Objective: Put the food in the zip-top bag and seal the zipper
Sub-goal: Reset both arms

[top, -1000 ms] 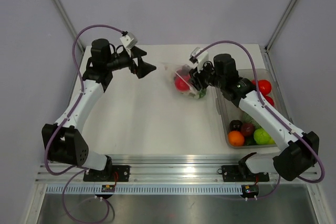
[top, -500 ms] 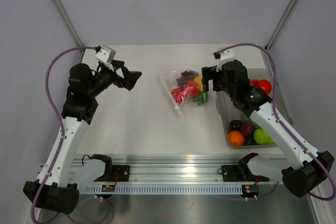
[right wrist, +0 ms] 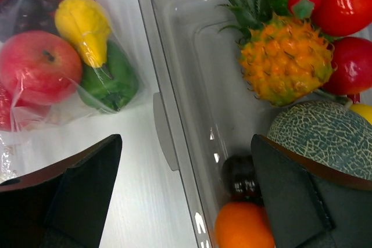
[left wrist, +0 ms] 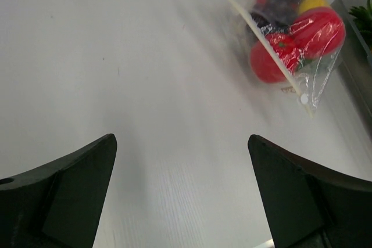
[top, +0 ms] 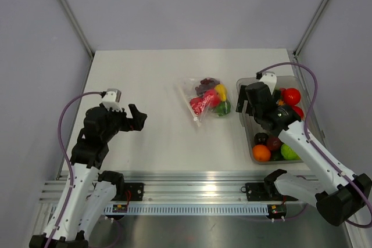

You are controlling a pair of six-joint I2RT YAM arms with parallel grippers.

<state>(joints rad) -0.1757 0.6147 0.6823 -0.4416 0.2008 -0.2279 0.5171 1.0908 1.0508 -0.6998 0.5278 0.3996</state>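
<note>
The zip-top bag (top: pixel 204 101) lies flat on the table's middle, holding the food (top: pixel 201 105): a red apple (right wrist: pixel 32 65), a yellow piece (right wrist: pixel 84 26), a green piece (right wrist: pixel 110 82) and dark purple grapes (left wrist: pixel 283 5). The zipper (left wrist: pixel 267 50) runs along the bag's left edge; whether it is closed is unclear. My left gripper (top: pixel 137 119) is open and empty, well to the bag's left (left wrist: pixel 181 139). My right gripper (top: pixel 245 107) is open and empty, just right of the bag, above the clear tray's rim (right wrist: pixel 186 139).
A rigid clear tray (top: pixel 243 121) stands at the right with several toy foods: a spiky orange fruit (right wrist: pixel 285 65), a netted melon (right wrist: pixel 319 137), red round ones (top: pixel 292 96), an orange (top: pixel 261 153) and a green ball (top: pixel 289 151). Bare table lies between the left gripper and the bag.
The right gripper opened, let go of the bag and drew back over the tray edge. The bag dropped flat. The left arm pulled back toward the near left.
</note>
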